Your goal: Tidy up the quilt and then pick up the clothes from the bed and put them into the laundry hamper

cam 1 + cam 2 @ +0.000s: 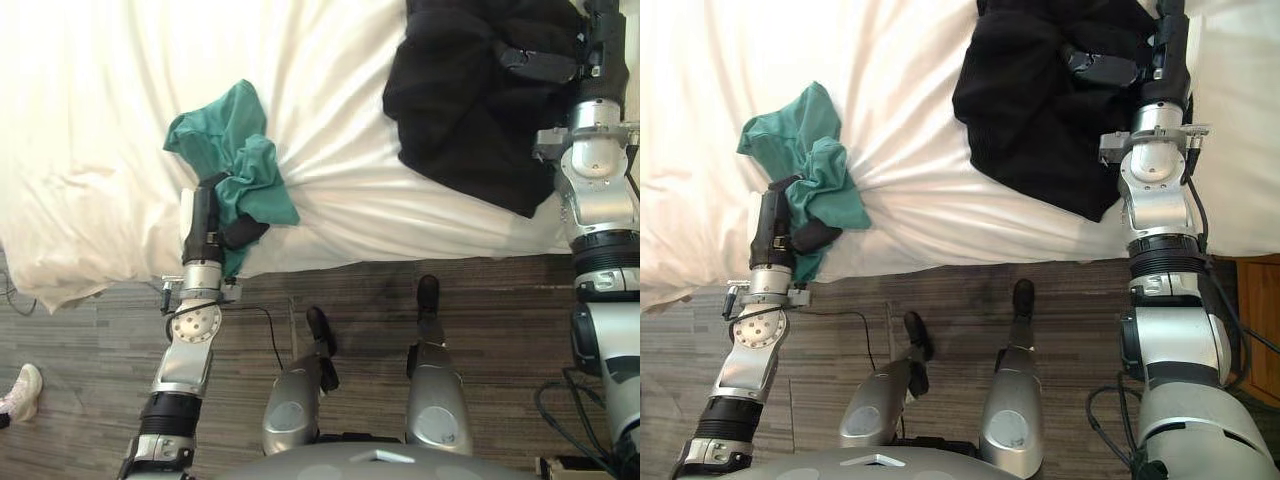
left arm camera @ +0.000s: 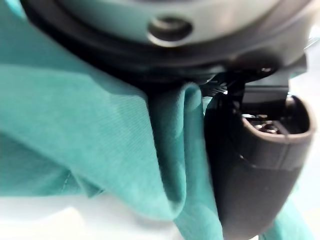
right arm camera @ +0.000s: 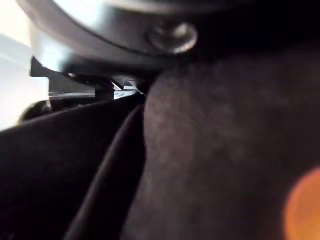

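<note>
A crumpled green garment [image 1: 235, 150] lies on the white quilt [image 1: 100, 120] near the bed's front edge. My left hand [image 1: 203, 225] is shut on its lower end, and the green cloth [image 2: 100, 150] is pinched between palm and thumb [image 2: 255, 165]. A black garment [image 1: 470, 100] is heaped at the far right of the bed. My right hand [image 1: 1165, 50] reaches into its right side with the thumb [image 1: 1105, 65] spread open on top of it, and black cloth [image 3: 225, 150] presses against the palm.
The quilt [image 1: 940, 200] is creased around the green garment and hangs over the bed's front edge. Grey plank floor [image 1: 380, 300] runs along that edge. A person's shoe [image 1: 20, 392] stands at the far left. A brown wooden piece [image 1: 1260, 320] sits on the floor at the right.
</note>
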